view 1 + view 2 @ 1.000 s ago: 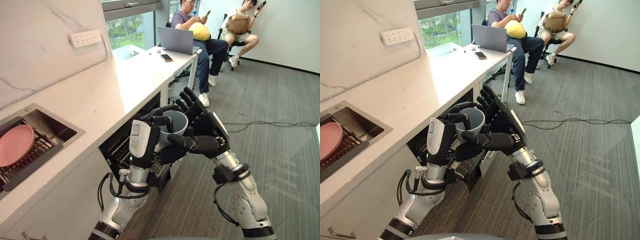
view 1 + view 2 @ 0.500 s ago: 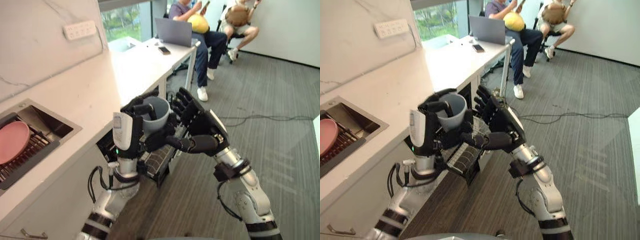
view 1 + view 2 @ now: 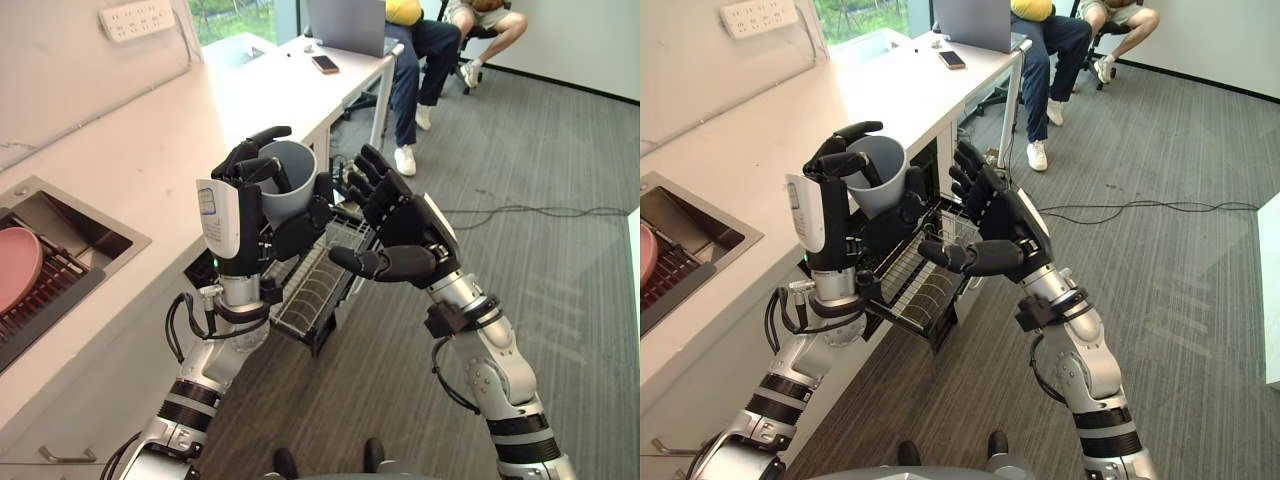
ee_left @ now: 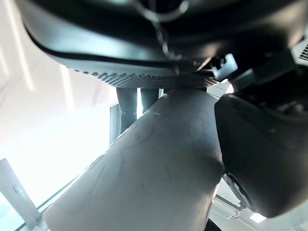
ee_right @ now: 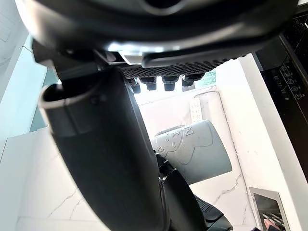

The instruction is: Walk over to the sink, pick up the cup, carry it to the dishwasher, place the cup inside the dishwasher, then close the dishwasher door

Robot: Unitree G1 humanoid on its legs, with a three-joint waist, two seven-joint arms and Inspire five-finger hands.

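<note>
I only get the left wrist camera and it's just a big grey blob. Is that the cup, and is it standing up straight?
Observer: Yes, that's the grey cup. It is upright in the left hand, whose fingers curl over its rim.
Operator: What's underneath it?
Observer: The dishwasher's wire rack is pulled out below the cup.
Operator: And my other hand?
Observer: The right hand is open with straight fingers, just right of the cup, holding nothing.
</note>
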